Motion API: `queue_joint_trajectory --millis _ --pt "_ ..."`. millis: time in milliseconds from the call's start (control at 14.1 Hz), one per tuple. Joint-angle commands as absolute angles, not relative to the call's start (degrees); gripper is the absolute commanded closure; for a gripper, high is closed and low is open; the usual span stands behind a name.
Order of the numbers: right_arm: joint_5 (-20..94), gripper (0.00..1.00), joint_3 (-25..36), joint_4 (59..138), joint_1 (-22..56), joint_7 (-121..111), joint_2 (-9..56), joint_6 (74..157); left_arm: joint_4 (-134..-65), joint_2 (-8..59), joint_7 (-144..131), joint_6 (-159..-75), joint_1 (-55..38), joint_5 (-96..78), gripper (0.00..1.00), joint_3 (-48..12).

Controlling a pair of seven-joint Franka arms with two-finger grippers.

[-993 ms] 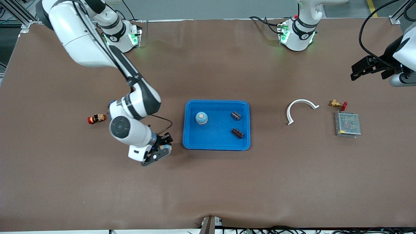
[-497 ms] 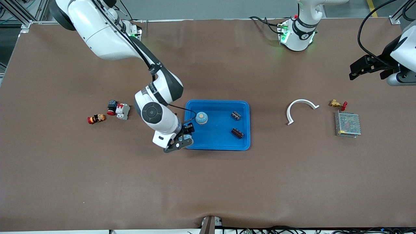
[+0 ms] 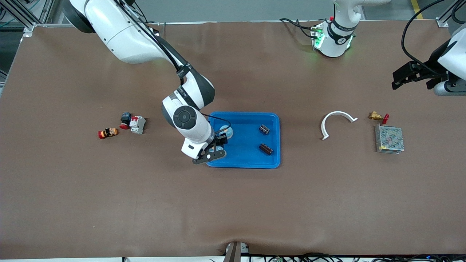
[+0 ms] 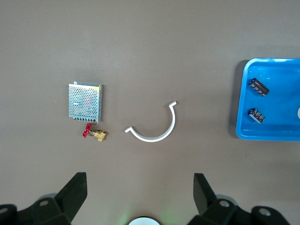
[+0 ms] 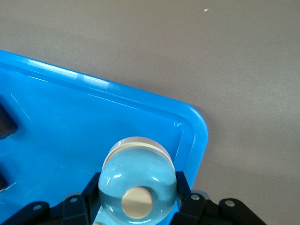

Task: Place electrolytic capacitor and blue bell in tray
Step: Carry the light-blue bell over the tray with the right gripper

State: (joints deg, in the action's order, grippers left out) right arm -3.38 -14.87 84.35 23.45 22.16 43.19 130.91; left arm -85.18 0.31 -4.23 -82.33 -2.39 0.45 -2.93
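Observation:
The blue tray (image 3: 243,162) lies mid-table. Two dark electrolytic capacitors (image 3: 264,129) (image 3: 266,149) lie in it toward the left arm's end, also seen in the left wrist view (image 4: 258,86). One blue bell (image 3: 227,130) sits in the tray, partly hidden by the right arm. My right gripper (image 3: 213,153) hangs over the tray's corner toward the right arm's end and is shut on a second blue bell (image 5: 136,176), its cream button facing the wrist camera. My left gripper (image 3: 402,78) waits open and empty above the table at the left arm's end.
A white curved strip (image 3: 336,122), a brass valve with a red handle (image 3: 378,116) and a metal mesh box (image 3: 389,139) lie toward the left arm's end. A red push button (image 3: 108,133) and a small breaker (image 3: 134,123) lie toward the right arm's end.
My right gripper has carried the blue bell from over bare table near the right arm's end to over the tray's corner. The left arm has stayed put.

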Motion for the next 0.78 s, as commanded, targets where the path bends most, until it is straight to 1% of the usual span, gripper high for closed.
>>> queue_joint_trajectory --millis 0,355,710 --pt "-4.22 0.54 -12.92 84.29 25.66 24.34 43.33 132.62 -85.17 -0.35 -2.99 -82.53 -2.37 -0.26 0.0 -2.64" --pt "-4.31 0.54 -11.43 84.29 27.33 25.66 44.47 133.94 -85.08 -0.18 -2.99 -82.62 -2.72 0.09 0.0 -2.72" --pt "-4.31 0.54 -8.61 82.88 31.02 27.77 46.58 135.26 -85.34 -0.26 -2.99 -82.0 -2.2 0.0 0.0 -2.64"
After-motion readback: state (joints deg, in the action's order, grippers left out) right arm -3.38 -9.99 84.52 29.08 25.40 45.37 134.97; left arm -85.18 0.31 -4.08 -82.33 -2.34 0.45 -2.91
